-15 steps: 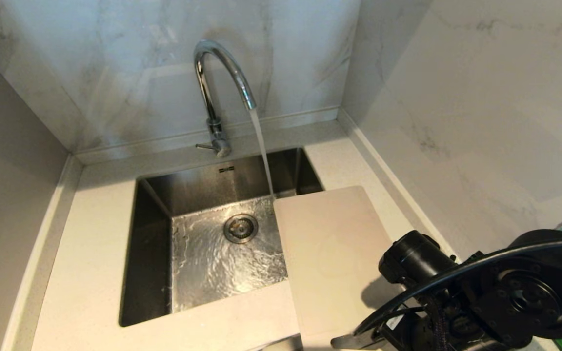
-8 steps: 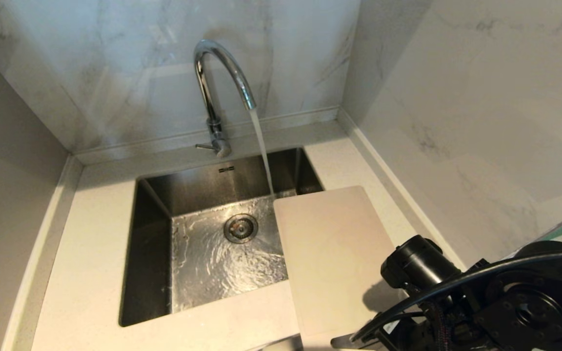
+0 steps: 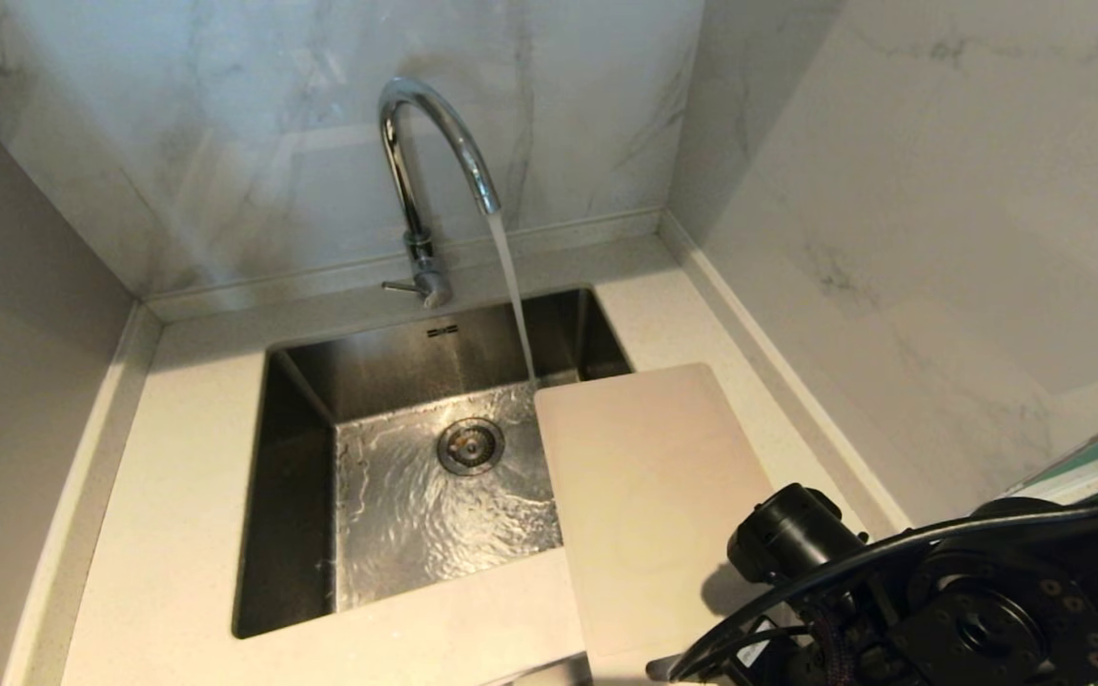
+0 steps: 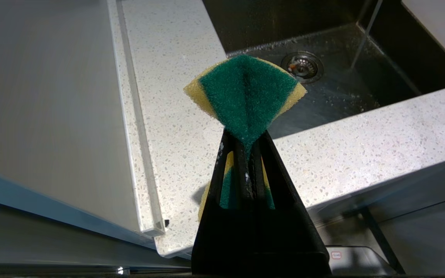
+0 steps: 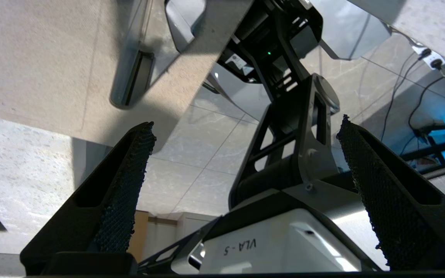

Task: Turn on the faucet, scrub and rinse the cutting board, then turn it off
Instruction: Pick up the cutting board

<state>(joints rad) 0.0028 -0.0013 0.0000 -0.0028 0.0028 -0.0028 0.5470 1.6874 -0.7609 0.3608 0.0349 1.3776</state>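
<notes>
Right arm is dropping lower at the tabletop's (image 3: 177,534) near right corner; its end effector (image 5: 245,154) is spread wide, gripping nothing. Faucet (image 3: 430,152) is running into the sink (image 3: 301,400). Cutting board (image 3: 649,495) is lying across the sink's right rim. Left end effector (image 4: 247,154) is pinching a sponge (image 4: 245,88).

The right arm (image 3: 940,610) sits low at the near right, its wrist bent back toward the robot's own body. The right gripper (image 5: 245,154) has its jaws spread wide and empty. The left gripper (image 4: 247,154) is pinched tight on a sponge (image 4: 245,90).
</notes>
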